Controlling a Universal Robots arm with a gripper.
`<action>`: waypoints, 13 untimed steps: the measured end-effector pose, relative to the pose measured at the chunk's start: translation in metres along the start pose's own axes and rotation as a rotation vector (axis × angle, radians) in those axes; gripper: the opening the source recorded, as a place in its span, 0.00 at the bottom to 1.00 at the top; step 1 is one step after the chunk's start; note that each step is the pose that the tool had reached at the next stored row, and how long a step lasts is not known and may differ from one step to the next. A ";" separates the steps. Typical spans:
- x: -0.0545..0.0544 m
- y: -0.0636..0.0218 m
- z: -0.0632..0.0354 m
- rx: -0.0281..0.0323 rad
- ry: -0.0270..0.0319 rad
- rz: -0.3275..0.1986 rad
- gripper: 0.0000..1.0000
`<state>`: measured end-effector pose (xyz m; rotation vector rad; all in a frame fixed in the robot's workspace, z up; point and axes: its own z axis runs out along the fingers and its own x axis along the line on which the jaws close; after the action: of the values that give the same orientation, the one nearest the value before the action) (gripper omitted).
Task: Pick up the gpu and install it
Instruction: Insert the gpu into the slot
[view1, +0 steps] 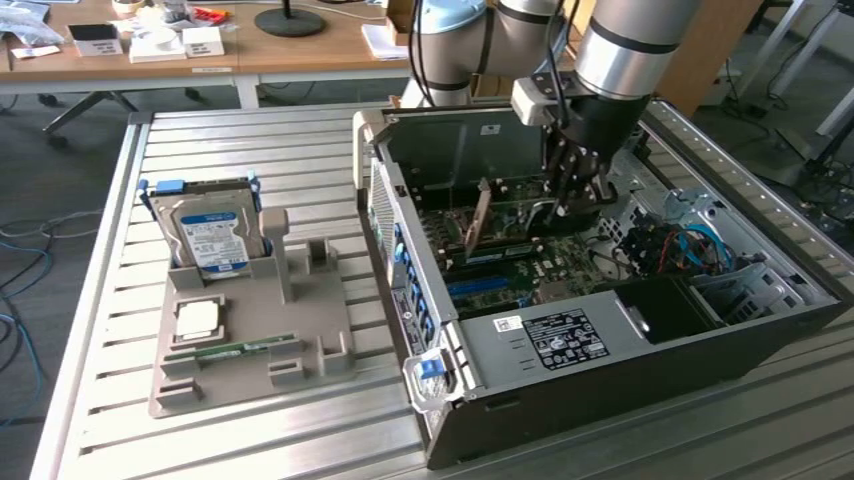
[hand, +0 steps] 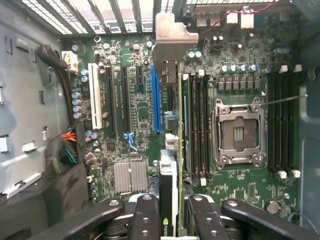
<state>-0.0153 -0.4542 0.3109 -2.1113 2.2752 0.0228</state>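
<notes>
My end effector (hand: 172, 212) is pinching the gpu (hand: 169, 180), a thin dark circuit card seen edge-on between my two black fingers (hand: 145, 212), one on each face. The card runs away from me to its bent silver metal end bracket (hand: 172, 37). It stands upright over the green motherboard (hand: 140, 110), just beside the long blue expansion slot (hand: 156, 97) and next to the black memory slots (hand: 197, 125). I cannot tell whether its lower edge sits in a slot.

Past the memory slots lies the square silver processor socket (hand: 237, 132). All of this sits inside the open black computer case (view1: 601, 390), which lies on the grey slatted metal desk (view1: 267, 440). Farther off, toward the exterior view's left, a grey plastic holder (view1: 314, 320) carries an upright silver hard drive with a blue-white label (view1: 211, 240) and a narrow green memory stick (view1: 247, 348) standing on its long edge.
</notes>
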 end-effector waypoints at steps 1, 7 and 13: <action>0.000 0.0002 0.0017 0.0000 0.0001 0.000 0.27; 0.000 0.0016 0.0097 -0.0001 0.0004 0.000 0.27; 0.002 0.0030 0.0155 0.0000 0.0000 0.000 0.27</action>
<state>-0.0182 -0.4550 0.2953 -2.1115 2.2752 0.0229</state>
